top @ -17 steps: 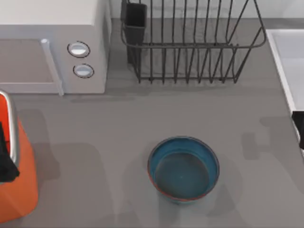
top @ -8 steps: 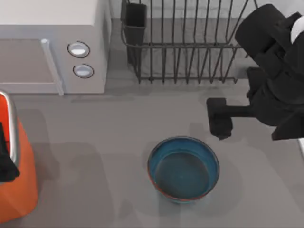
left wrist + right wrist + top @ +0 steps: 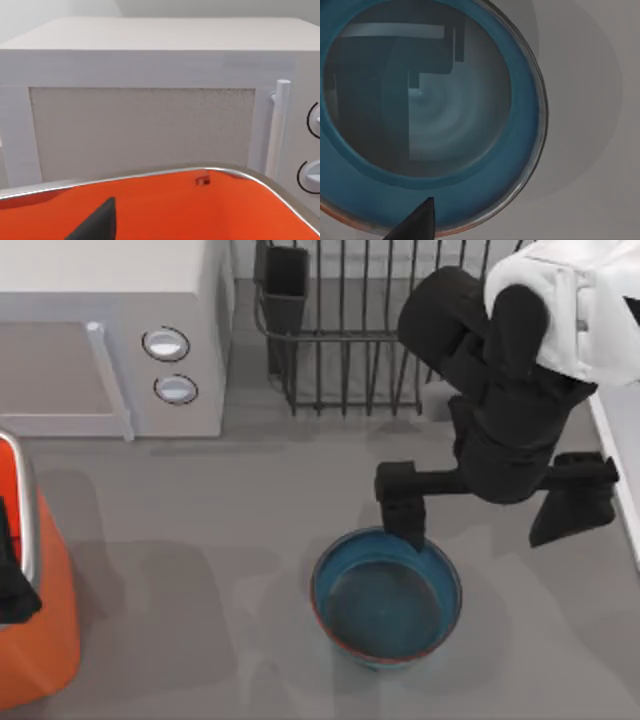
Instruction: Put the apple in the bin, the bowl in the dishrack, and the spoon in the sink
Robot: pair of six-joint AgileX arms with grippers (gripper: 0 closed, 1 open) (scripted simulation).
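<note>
The bowl (image 3: 386, 598) is round and deep, glazed teal-blue with a thin reddish-brown rim, and sits upright on the grey table (image 3: 200, 540) near the front, a little right of centre, its mouth facing straight up. Being round, it has no long axis to speak of. In the right wrist view the bowl (image 3: 427, 115) shows a paler glossy bottom with dark reflections of the arm and holds nothing.

The right gripper (image 3: 495, 510) hangs over the table just behind and to the right of the bowl, fingers spread wide and holding nothing. One finger (image 3: 403, 508) reaches over the bowl's far rim; the other (image 3: 570, 498) stands well off to the right, near the pale sink (image 3: 625, 470) at the table's right edge. Whether the near finger touches the rim cannot be told.

The dishrack (image 3: 350, 330) stands at the far side, its dark cutlery cup (image 3: 285, 285) at the left corner, partly covered by the right arm. A white microwave (image 3: 110, 340) sits far left.

The left gripper (image 3: 12, 575) is parked at the left edge over the orange bin (image 3: 45, 640); whether its pincer is open cannot be told. The left wrist view shows the bin (image 3: 200, 210) in front of the microwave (image 3: 150, 100)
</note>
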